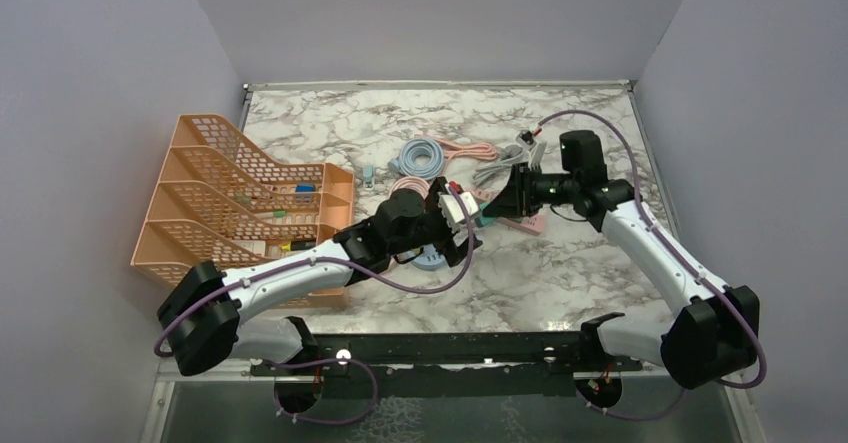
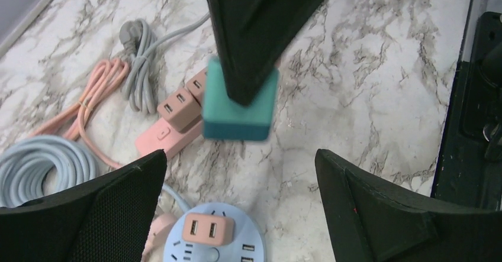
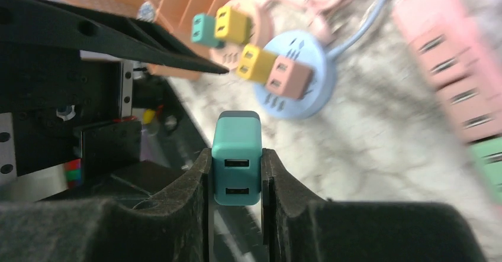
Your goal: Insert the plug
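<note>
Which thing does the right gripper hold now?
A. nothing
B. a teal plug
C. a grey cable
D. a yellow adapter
B: in the right wrist view the right gripper is shut on the teal plug, clamping it from both sides.

We count four cords: light blue cable [image 2: 41, 167], two pink cables [image 2: 95, 96], grey cord [image 2: 139, 67]. Three socket units: round blue hub [image 3: 314, 55], round pink hub, long pink strip [image 2: 160, 141]. Yellow adapters [image 3: 232, 24]: two, in the right wrist view. Teal plug [image 3: 237, 158]: one, plus one smaller teal block [image 3: 204, 28]. Orange rack [image 1: 240, 203]: one.
</note>
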Motion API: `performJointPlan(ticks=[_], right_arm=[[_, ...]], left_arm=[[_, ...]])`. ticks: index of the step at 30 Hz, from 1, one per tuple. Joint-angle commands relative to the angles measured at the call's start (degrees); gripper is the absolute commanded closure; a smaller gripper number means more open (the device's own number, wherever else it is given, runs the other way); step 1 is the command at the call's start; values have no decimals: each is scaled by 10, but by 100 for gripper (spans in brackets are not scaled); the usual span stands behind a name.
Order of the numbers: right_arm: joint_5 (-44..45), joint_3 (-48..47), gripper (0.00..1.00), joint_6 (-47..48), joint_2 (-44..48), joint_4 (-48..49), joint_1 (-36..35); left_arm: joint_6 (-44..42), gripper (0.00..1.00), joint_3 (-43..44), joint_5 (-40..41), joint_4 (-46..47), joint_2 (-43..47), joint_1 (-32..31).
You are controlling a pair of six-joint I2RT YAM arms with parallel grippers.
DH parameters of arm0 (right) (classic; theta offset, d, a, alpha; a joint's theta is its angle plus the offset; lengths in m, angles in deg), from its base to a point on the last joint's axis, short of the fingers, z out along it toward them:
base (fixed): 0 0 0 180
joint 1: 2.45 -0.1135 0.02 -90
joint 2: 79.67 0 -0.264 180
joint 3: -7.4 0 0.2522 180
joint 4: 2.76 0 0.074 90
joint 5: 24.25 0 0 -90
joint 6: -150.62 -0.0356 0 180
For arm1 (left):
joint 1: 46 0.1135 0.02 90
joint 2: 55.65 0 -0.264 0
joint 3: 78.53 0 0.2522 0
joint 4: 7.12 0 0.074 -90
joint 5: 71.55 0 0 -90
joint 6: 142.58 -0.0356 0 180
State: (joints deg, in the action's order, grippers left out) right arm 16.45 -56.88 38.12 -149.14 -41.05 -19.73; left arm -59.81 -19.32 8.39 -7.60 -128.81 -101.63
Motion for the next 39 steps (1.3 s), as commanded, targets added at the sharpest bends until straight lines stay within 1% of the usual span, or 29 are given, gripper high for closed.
performJointPlan(ticks=[1, 5, 7, 10, 13, 15, 19, 22, 25, 30, 39], right_arm=[[138, -93, 99, 213, 0, -79, -1], [172, -141, 99, 321, -4, -135, -1], [192, -142, 99, 369, -6, -158, -1], [206, -129, 99, 465, -15, -208, -1], [257, -117, 99, 505, -23, -243, -1], [295, -108, 99, 518, -28, -251, -1], [359, -79, 99, 545, -41, -253, -1], [393, -58, 99, 557, -45, -219, -1], [395, -55, 99, 562, -64, -191, -1], [372, -55, 99, 576, -89, -147, 1], [370, -82, 99, 628, -133, -153, 19]], left_arm=[[39, 1, -36, 50, -12, 44, -2], [79, 1, -87, 68, -38, 107, -2], [100, 1, -125, 87, -48, 151, -2], [139, 1, -168, 125, -54, 219, -1], [171, 1, -197, 153, -51, 271, -1], [189, 1, -204, 167, -48, 290, 0], [216, 1, -209, 176, -34, 294, 0], [227, 1, -208, 162, -23, 284, 0], [229, 1, -208, 146, -10, 270, 0], [226, 1, -206, 140, -1, 259, 0], [218, 1, -210, 142, -5, 275, 0]])
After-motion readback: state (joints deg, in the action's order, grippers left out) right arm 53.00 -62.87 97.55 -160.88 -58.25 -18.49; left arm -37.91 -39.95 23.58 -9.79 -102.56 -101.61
